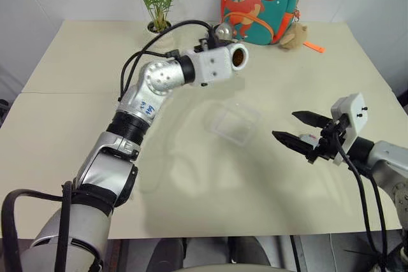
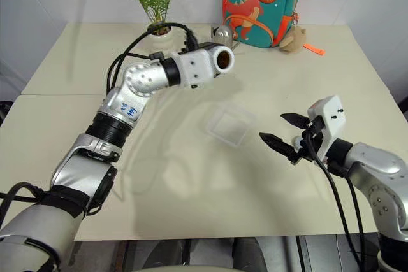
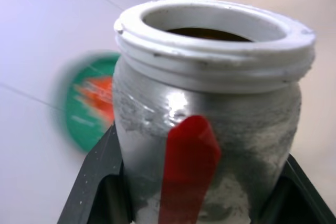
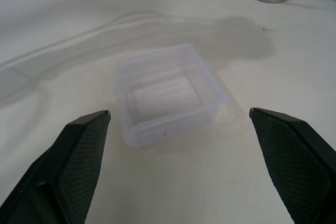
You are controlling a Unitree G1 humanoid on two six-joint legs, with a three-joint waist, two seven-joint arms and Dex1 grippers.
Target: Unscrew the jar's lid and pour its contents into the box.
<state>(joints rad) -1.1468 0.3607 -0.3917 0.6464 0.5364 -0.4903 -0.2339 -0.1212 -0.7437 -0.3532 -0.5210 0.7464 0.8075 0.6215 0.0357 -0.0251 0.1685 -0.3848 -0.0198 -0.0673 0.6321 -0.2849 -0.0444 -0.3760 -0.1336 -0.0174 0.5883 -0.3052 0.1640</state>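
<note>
My left gripper (image 1: pixel 224 62) is raised above the table, shut on the jar (image 3: pixel 210 119). The jar is silvery grey with a red streak down its side. It lies nearly level, its uncapped mouth (image 1: pixel 240 57) turned toward me. Dark brownish contents (image 3: pixel 210 33) show inside the white threaded rim. The box (image 1: pixel 233 121), a shallow clear plastic tray, sits on the table below the jar and a little nearer to me. My right gripper (image 1: pixel 284 124) hovers to the right of the box, open and empty, its fingers pointing at the box (image 4: pixel 165 93). The lid is partly in view on the table beneath my right gripper.
At the table's far edge stand a potted palm (image 1: pixel 158 25), a metal watering can (image 1: pixel 223 31), a teal dinosaur backpack (image 1: pixel 261 1) and a small plush toy (image 1: pixel 293 36). The cream table (image 1: pixel 191 189) stretches bare from the box to its near edge.
</note>
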